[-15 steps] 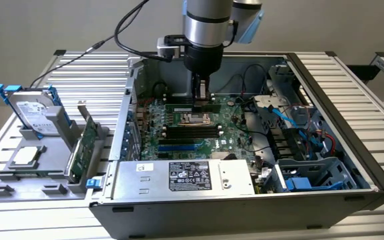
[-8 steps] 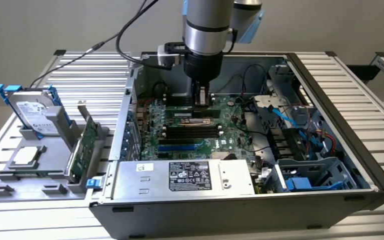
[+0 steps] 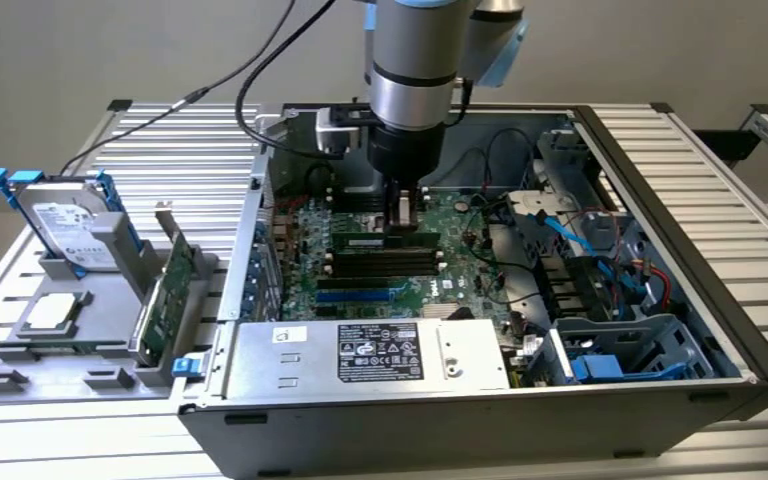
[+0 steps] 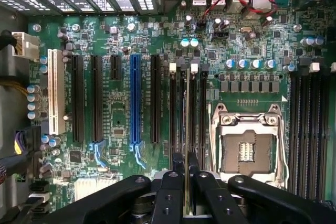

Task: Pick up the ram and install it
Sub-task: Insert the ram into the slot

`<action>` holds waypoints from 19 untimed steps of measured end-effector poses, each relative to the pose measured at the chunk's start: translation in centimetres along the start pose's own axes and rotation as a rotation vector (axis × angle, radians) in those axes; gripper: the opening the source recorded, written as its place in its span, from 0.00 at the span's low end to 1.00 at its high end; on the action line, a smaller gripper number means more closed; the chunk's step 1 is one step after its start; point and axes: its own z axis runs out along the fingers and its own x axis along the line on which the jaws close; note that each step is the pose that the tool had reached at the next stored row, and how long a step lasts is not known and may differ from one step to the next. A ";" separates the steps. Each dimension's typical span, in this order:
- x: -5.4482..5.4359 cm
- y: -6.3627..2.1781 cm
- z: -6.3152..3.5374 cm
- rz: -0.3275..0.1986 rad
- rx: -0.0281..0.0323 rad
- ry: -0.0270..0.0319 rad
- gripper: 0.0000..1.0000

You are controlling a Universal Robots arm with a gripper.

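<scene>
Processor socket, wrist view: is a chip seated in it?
No, the socket shows bare gold contacts inside its metal frame, with nothing seated on them.

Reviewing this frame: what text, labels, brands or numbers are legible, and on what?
No text reads with certainty.
Power supply label: print and symbols, too small.
Hard drive label: too small.
Motherboard silkscreen: blurred.
On the ram, edge-on in the end effector: nothing legible.
</scene>
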 end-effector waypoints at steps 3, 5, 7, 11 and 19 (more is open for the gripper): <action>0.2 -0.02 0.55 0.000 0.0000 0.0000 0.14; 0.2 -0.03 0.91 0.000 -0.0001 0.0000 0.14; 0.2 -0.05 1.28 0.000 0.0000 0.0000 0.14; 0.2 -0.06 1.52 0.000 -0.0001 0.0001 0.14; 0.2 0.10 1.54 -0.013 0.0103 -0.0003 0.14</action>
